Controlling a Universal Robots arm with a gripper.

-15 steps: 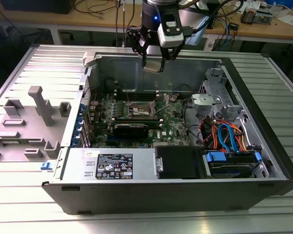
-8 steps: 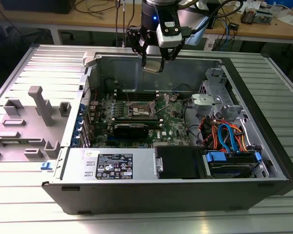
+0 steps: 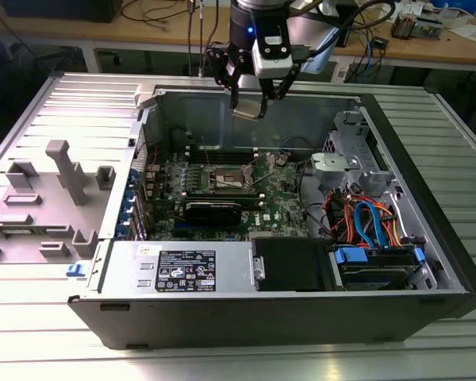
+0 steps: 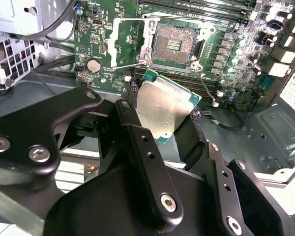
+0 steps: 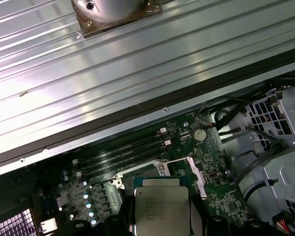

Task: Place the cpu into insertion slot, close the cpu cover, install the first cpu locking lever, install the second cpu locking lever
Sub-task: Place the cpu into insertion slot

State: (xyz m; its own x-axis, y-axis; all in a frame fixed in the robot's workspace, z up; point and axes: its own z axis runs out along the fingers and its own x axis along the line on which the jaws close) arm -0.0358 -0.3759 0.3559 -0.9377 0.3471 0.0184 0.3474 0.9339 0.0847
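In the exterior view my gripper (image 3: 248, 101) hangs above the open computer case, shut on the cpu (image 3: 247, 109), a small silver-grey square chip. Both wrist views show the cpu (image 4: 164, 110) (image 5: 162, 206) clamped by its edges between the black fingers (image 4: 132, 123), well above the green board. The insertion slot (image 4: 174, 46) (image 3: 228, 181) lies below, dark-centred with a silver rim and nothing in it. The cpu cover (image 4: 112, 42) (image 5: 197, 174) stands swung open beside the slot. A thin wire lever (image 4: 209, 91) runs loose along the slot's side.
Long black memory slots (image 3: 222, 198) lie by the socket. A labelled silver power supply (image 3: 182, 266) and a black shroud (image 3: 289, 262) fill the case's front. Orange and blue cables (image 3: 365, 222) and a drive cage sit at the exterior view's right. Grey fixtures (image 3: 63, 171) stand outside, left.
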